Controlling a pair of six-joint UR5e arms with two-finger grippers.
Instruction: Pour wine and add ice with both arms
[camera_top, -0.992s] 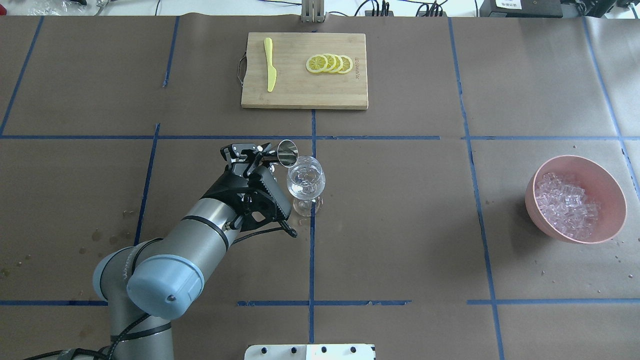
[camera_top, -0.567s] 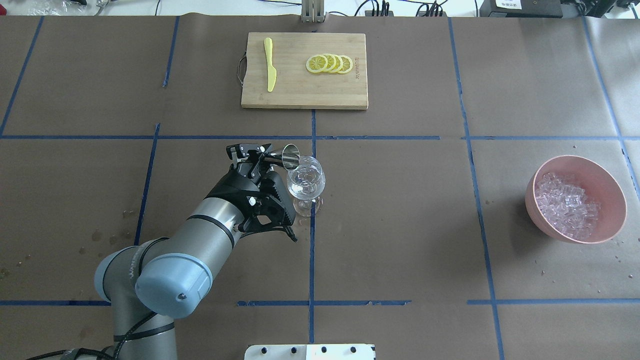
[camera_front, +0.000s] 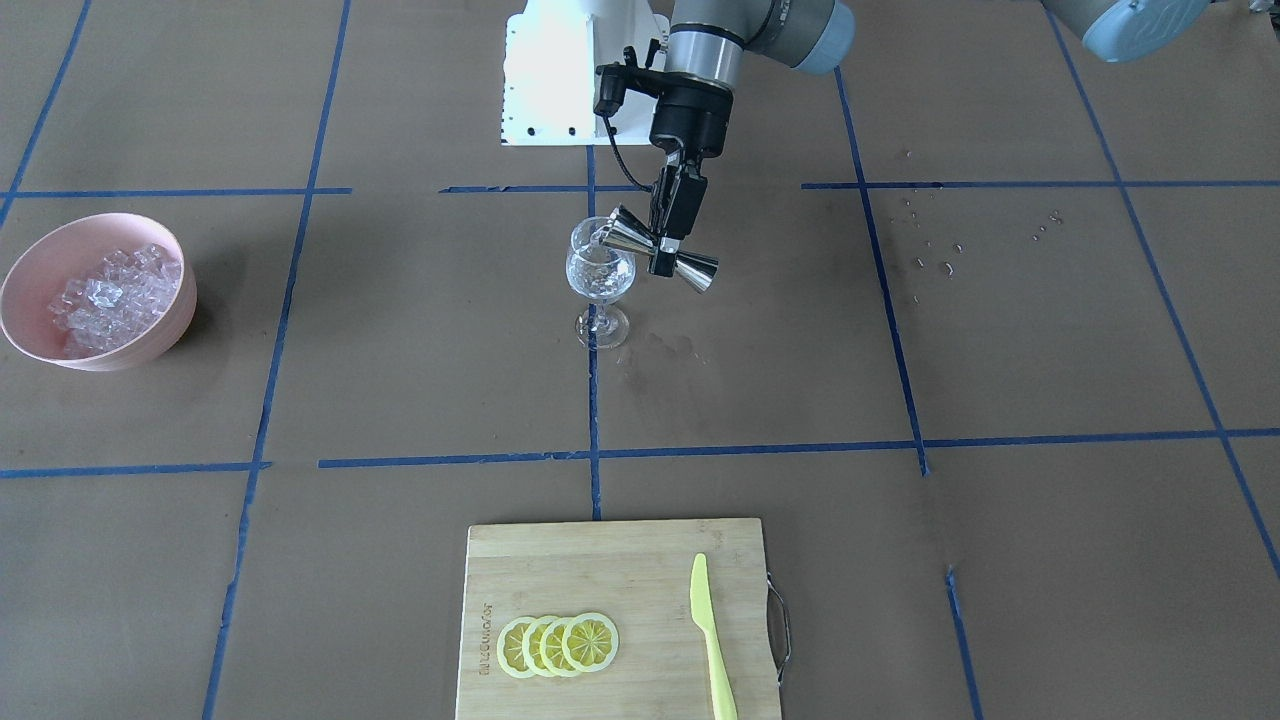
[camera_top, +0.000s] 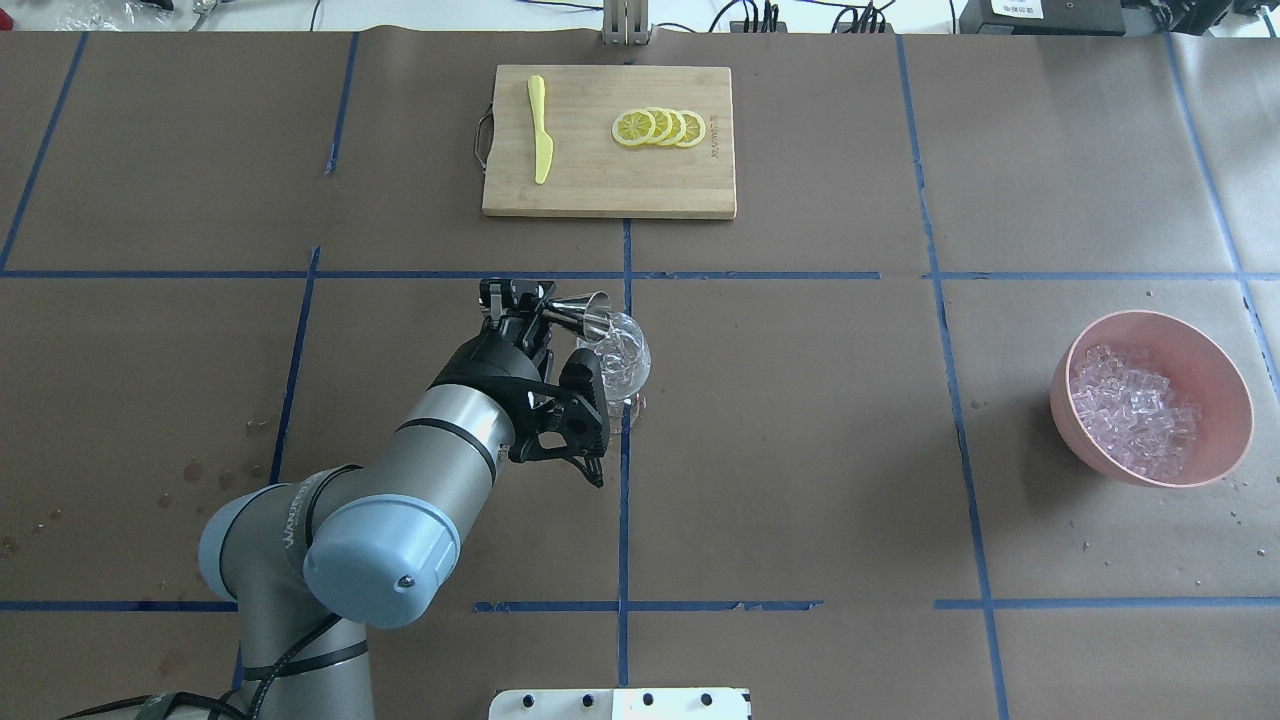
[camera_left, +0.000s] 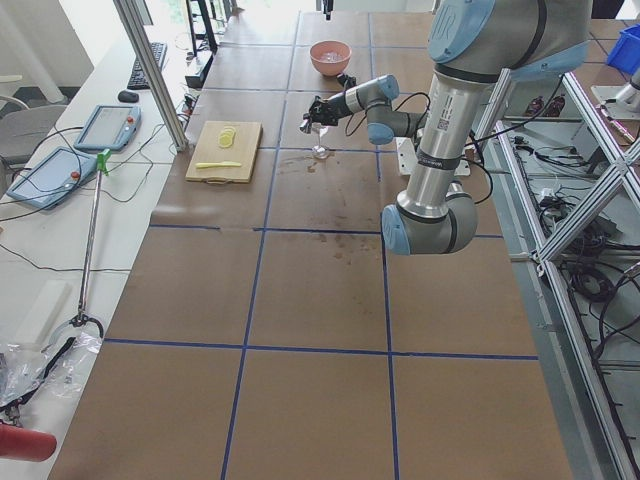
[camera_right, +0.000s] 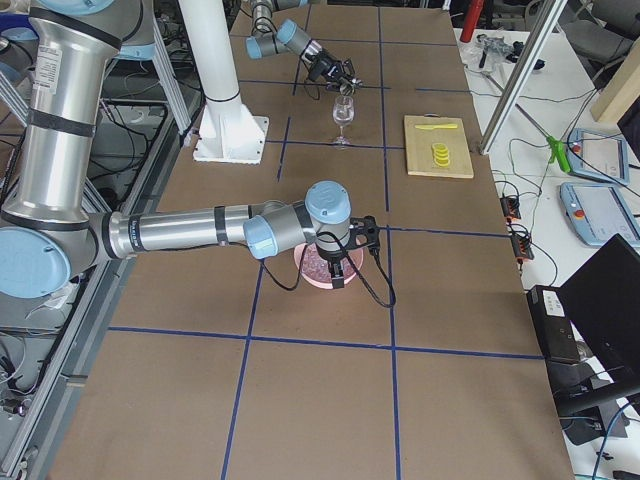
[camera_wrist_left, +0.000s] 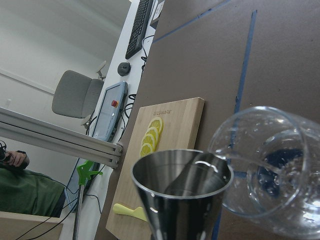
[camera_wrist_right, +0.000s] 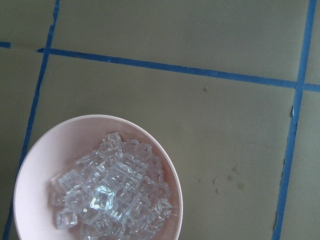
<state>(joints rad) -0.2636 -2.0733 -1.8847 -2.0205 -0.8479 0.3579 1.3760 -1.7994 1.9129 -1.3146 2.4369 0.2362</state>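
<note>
Left gripper (camera_front: 663, 243), centre-top of the front view: clamped on the waist of 1 steel jigger (camera_front: 628, 236), which is tipped with its mouth over the rim of 1 wine glass (camera_front: 600, 275). Wine (camera_front: 600, 283) is pooled in the glass.

Ice (camera_top: 1135, 410): a heap of cubes, too many to count, in 1 pink bowl (camera_top: 1215, 365), right edge of the overhead view.

Right gripper (camera_right: 337, 268) hangs over that bowl; can't tell its jaw state.

Top centre of the overhead view: 1 cutting board (camera_top: 600, 185), 4 lemon slices (camera_top: 660, 128), 1 yellow knife (camera_top: 540, 130).
</note>
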